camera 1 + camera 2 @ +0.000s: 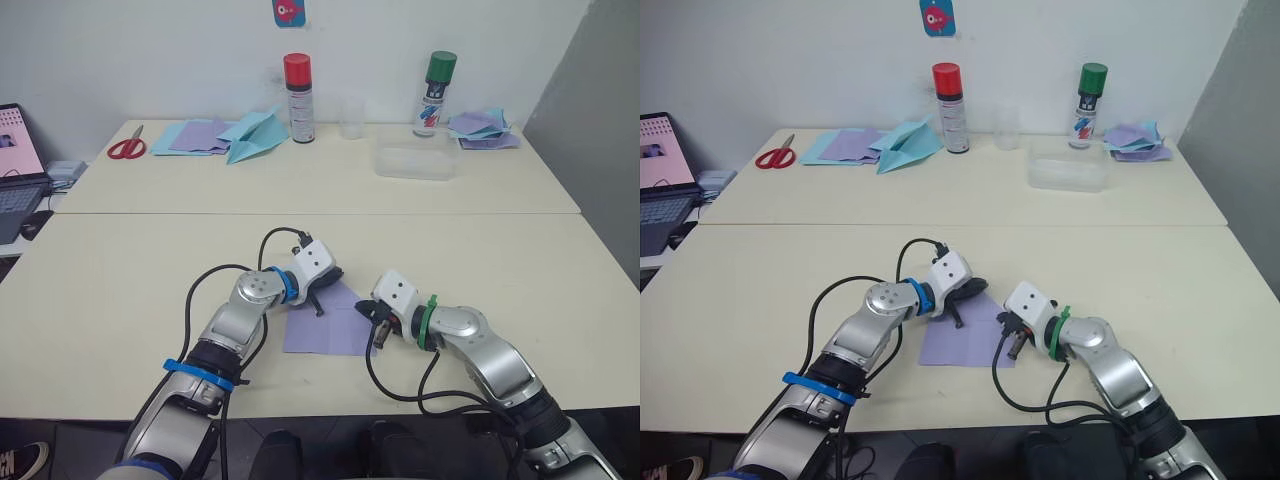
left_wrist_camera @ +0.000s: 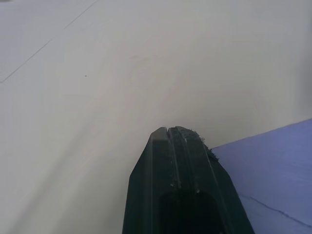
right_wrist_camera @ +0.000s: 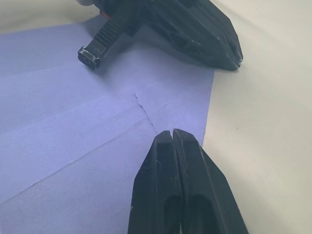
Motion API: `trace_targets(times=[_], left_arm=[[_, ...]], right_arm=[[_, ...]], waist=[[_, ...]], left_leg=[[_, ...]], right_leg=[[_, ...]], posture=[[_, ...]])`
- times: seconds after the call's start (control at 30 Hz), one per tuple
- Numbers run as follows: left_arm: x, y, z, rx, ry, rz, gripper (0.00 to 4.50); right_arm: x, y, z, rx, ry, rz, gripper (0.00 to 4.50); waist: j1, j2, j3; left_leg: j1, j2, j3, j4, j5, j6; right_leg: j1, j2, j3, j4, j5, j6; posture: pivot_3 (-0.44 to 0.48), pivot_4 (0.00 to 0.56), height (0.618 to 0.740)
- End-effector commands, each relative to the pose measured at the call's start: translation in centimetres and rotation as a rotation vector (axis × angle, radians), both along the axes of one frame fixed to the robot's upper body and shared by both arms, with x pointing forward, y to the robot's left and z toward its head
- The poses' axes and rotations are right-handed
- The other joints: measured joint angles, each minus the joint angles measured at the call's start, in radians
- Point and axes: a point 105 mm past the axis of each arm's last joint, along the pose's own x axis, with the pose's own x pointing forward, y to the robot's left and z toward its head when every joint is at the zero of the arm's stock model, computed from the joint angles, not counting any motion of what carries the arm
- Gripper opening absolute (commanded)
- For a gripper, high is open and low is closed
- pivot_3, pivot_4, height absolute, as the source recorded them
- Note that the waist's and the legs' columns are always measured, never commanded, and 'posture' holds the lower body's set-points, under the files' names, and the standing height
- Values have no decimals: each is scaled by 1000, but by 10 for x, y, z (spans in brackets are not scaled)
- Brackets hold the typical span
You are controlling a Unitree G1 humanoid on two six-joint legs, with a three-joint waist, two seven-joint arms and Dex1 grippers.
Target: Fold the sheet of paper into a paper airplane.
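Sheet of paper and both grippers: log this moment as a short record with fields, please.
sheet: sheet of paper, lavender, lying flat on the near table, crease lines visible
fold state: no dart shape yet
left gripper: left gripper, fingers shut, tip at the sheet's far edge
right gripper: right gripper, fingers shut, tip over the sheet near a crease
far table: blue paper plane, scissors, two spray cans, clear container, paper piles

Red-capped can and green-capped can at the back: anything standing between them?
A clear cup stands between the red-capped can and green-capped can, in both eye views.
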Motion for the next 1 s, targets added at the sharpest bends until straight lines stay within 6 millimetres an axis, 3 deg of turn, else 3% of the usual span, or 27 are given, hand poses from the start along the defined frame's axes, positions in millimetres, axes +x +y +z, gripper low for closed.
trace_targets(times=[0.03, 0.1, 0.2, 0.3, 0.43, 0.6, 0.77, 1.0], left_arm=[[5, 23, -13, 27, 31, 85, 0], [14, 27, 5, -42, -46, 136, 0], [32, 49, 53, -189, -171, 247, 0], [28, 64, 80, -248, -219, 245, 0], [11, 75, 89, -268, -201, 235, 0], [-25, 83, 76, -336, -44, 248, 0], [-51, 79, 60, -458, 178, 253, 1242], [-42, 79, 39, -425, 231, 296, 3479]], right_arm=[[-2, 0, -15, -36, 63, -9, 25], [-1, 2, -16, -32, 65, -10, 25], [1, 5, -18, -30, 69, -9, 25], [4, 7, -17, -27, 69, -7, 25], [8, 7, -16, -25, 70, -6, 25], [11, 8, -14, -18, 75, -6, 25], [10, 11, -16, -12, 85, 4, 0], [11, 12, -16, -15, 83, 19, 0]], waist=[[-1, 0, 0], [-3, 0, 0], [-7, -1, 1], [-8, -1, 1], [-10, -1, 1], [-17, -2, 1], [-15, -3, 2], [-15, -3, 2]], left_leg=[[0, 0, 0, 0, 0, 0], [1, 1, 0, 0, 0, 0], [2, 2, -1, 0, 0, 0], [1, 2, -2, -1, 0, 0], [1, 2, 0, -1, 0, 0], [1, 2, 2, -1, 0, 0], [1, 2, -1, -1, 0, 0], [2, 1, -1, -1, 0, 0]], right_leg=[[0, 0, 0, 0, 0, 0], [0, 0, 0, 1, 0, 0], [0, 0, 0, 2, 0, 0], [-1, 1, -1, 2, 0, 0], [-1, 1, 1, 1, 0, 0], [-1, -1, 2, 1, 0, 0], [-1, -1, 0, 1, 0, 0], [-1, -1, 0, 1, 0, -1]], posture=[[0, 150, 740], [0, 150, 740], [0, 150, 740], [0, 150, 740], [0, 150, 740], [0, 150, 740], [0, 150, 740], [0, 150, 740]])
